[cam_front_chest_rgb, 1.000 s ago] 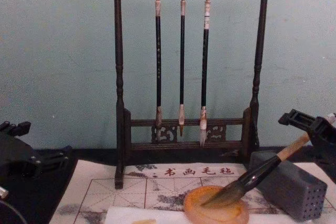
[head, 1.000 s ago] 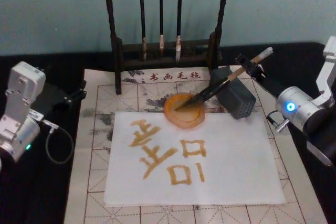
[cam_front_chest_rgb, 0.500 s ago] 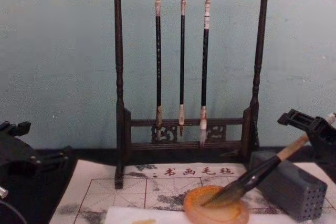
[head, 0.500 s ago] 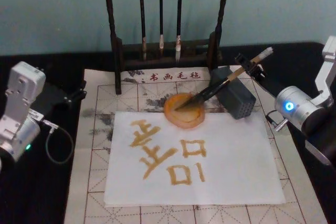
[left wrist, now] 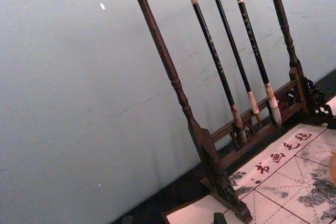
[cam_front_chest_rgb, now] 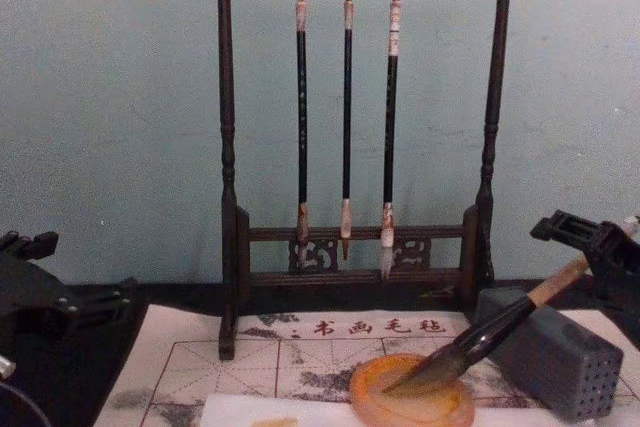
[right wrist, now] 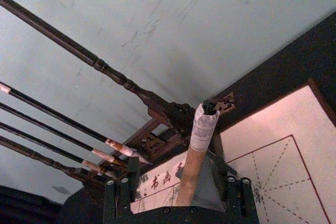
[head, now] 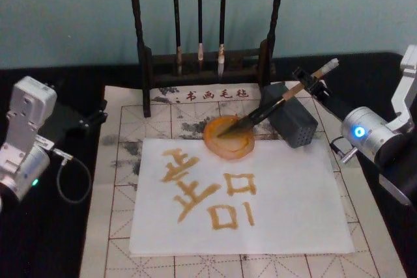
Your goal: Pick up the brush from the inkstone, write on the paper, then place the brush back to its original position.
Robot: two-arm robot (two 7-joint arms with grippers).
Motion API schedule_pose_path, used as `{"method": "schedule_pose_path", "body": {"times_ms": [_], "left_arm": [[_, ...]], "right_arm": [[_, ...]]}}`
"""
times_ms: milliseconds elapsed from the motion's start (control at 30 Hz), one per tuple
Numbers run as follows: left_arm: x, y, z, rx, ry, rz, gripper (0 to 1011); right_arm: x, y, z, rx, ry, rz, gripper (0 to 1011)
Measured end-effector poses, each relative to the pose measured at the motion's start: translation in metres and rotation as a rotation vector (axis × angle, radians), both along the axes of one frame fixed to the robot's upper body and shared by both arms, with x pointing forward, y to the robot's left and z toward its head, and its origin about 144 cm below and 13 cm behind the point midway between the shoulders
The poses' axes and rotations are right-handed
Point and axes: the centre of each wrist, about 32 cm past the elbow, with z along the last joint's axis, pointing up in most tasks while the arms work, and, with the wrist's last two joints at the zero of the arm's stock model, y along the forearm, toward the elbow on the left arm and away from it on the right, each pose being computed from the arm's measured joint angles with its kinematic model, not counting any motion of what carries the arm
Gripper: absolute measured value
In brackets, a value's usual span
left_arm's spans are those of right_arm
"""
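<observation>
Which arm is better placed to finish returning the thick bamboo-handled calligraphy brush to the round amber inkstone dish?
Right. The right gripper straddles the brush near its upper end, bristles resting in the inkstone; the left gripper sits off the mat's left edge, away from both.

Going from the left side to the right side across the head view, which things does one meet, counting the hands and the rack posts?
left hand → left rack post → inkstone → right rack post → right hand
</observation>
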Motion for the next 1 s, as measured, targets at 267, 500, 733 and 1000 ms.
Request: {"method": "schedule_pose_path", "body": {"times_ms": [267, 500, 733, 1000], "left_arm": [[0.0000, 0.0000, 0.0000, 0.000, 0.000, 0.000, 1001], [0.0000, 0.0000, 0.0000, 0.000, 0.000, 0.000, 1001], [0.0000, 0.0000, 0.0000, 0.000, 0.000, 0.000, 1001], [0.0000, 0.0000, 0.0000, 0.000, 0.000, 0.000, 1001]], "right_arm": [[-0.0002, -0.0002, 0.0000, 0.000, 0.000, 0.001, 722], [-0.0001, -0.0003, 0.0001, 0.000, -0.001, 0.001, 501], [-0.0002, -0.0003, 0.0001, -0.001, -0.001, 0.001, 286], [-0.0001, -0.0003, 0.0001, -0.001, -0.001, 0.001, 179]]}}
